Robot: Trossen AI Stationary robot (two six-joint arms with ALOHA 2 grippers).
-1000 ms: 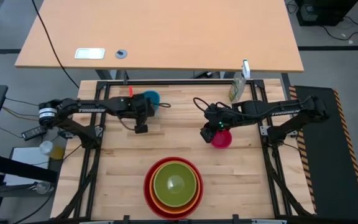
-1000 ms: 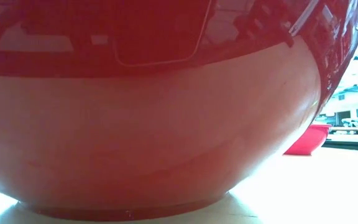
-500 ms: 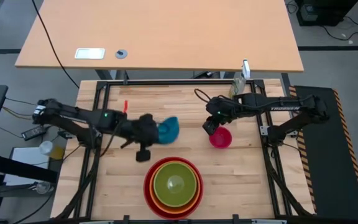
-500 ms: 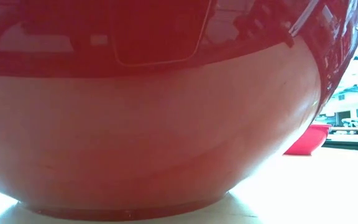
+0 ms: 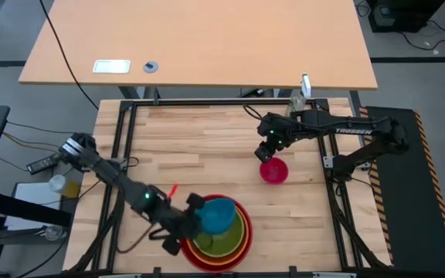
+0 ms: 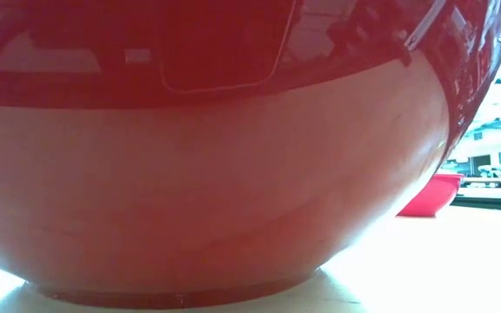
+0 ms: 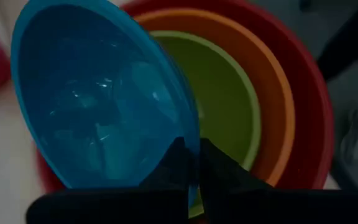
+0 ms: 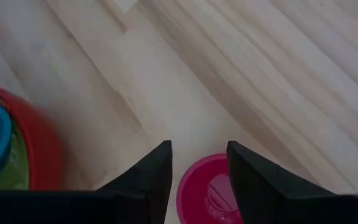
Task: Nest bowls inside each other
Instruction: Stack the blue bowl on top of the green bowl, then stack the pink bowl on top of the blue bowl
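Observation:
A red bowl [image 5: 188,245] near the table's front edge holds an orange bowl [image 5: 242,239] and a lime green bowl [image 5: 234,235]. My left gripper [image 5: 199,213] is shut on a blue bowl [image 5: 219,215] and has it tilted over that stack. In the left wrist view the blue bowl [image 7: 98,99] hangs above the green bowl [image 7: 225,106]. A small magenta pink bowl [image 5: 274,171] stands on its base at the right of the table. My right gripper [image 8: 199,152] hovers open just above and beyond it. The low view shows the red bowl's wall [image 6: 216,174] and the pink bowl [image 6: 431,196]. My left gripper pinches the blue bowl's rim [image 7: 190,140] at the side nearest the wrist. One finger [image 7: 174,163] is inside the wall and one [image 7: 216,168] is outside. The fingers slant down from the table's left. The bowl is tilted over the stack; whether it touches the green bowl I cannot tell.
A black metal frame [image 5: 207,103] borders the wooden table top. A small upright object [image 5: 294,108] stands at the far right corner. Bare wood lies across the table's middle and far left [image 5: 176,139].
My left gripper has swung from the table's far left part toward the near edge, carrying the blue bowl lifted clear until it is over the nested stack. Its wrist has turned, so the bowl is now tilted. My right gripper has drawn a little toward the far edge, still open.

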